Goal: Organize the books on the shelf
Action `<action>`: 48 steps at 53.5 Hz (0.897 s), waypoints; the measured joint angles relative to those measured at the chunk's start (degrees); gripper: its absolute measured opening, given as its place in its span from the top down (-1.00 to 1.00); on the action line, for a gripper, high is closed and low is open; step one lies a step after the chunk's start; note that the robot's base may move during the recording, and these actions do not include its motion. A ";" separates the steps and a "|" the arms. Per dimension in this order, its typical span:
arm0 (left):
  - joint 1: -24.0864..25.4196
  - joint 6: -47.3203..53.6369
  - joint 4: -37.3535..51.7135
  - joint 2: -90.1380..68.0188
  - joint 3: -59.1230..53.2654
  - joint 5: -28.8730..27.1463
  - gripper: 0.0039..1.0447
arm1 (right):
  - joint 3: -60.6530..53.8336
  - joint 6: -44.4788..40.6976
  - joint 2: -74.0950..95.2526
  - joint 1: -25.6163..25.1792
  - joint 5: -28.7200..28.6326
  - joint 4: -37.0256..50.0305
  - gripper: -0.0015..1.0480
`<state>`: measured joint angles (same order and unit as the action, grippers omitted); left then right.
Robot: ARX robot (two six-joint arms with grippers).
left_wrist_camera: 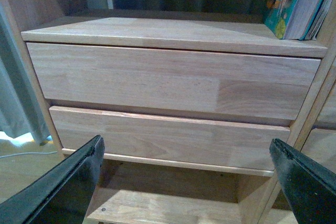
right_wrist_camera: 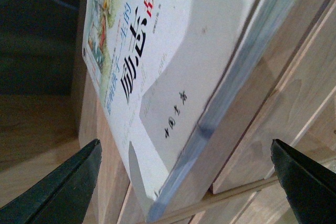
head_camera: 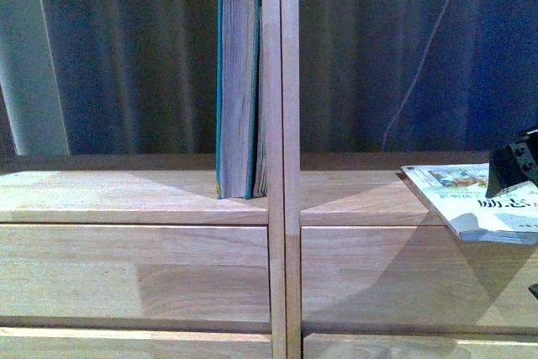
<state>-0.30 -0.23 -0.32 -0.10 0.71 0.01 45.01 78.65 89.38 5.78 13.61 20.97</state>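
the thick teal book [head_camera: 238, 90] is seen standing upright in the left open compartment of the pale wood shelf [head_camera: 280, 124], its long axis vertical, its pale page edges turned to the front and its spine to the back; it is set close to the central divider. the thin white paperback [head_camera: 475, 203] is laid flat in the right compartment with its picture cover up, skewed to the shelf's front edge so that its long axis runs slantwise and one near corner juts out over the drawer front below. in the right wrist view the same paperback [right_wrist_camera: 173, 77] is shown overhanging the board, with red and dark printed characters on its cover. the right claw [right_wrist_camera: 185, 141] is held released, its two dark fingers spread wide on either side of the overhanging corner and touching nothing. the left claw [left_wrist_camera: 186, 140] is likewise released, its fingers wide apart in front of two plain drawer fronts [left_wrist_camera: 173, 82] of the left column, with nothing gripped. a bluish curtain [head_camera: 126, 73] is seen behind the compartments.
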 joint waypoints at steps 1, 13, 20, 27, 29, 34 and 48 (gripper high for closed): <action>0.00 0.00 0.00 0.00 0.00 0.00 -0.86 | 0.33 0.02 0.35 -0.26 -0.02 0.04 -0.86; 0.00 0.00 0.00 0.00 0.00 0.00 -0.86 | 3.15 0.31 2.97 -1.68 -0.39 0.07 -0.86; 0.00 0.00 0.00 0.00 0.00 -0.02 -0.86 | 4.83 0.31 4.52 -1.57 -0.79 0.02 -0.86; 0.00 -0.02 0.00 0.00 0.00 0.00 -0.86 | 6.82 0.26 6.01 -1.51 -0.46 -0.90 -0.86; 0.00 0.00 0.00 0.00 0.00 0.00 -0.86 | 7.13 0.24 6.19 -1.53 -0.28 -1.20 -0.86; 0.00 -0.02 0.00 0.00 0.00 -0.02 -0.86 | 7.65 0.04 6.34 -1.60 0.11 -1.57 -0.86; 0.00 0.00 0.00 0.00 0.00 0.00 -0.86 | 8.44 -1.40 6.36 -2.45 0.83 -1.60 -0.32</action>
<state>-0.30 -0.23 -0.32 -0.10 0.71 0.01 53.45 77.25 95.74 3.33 14.44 19.38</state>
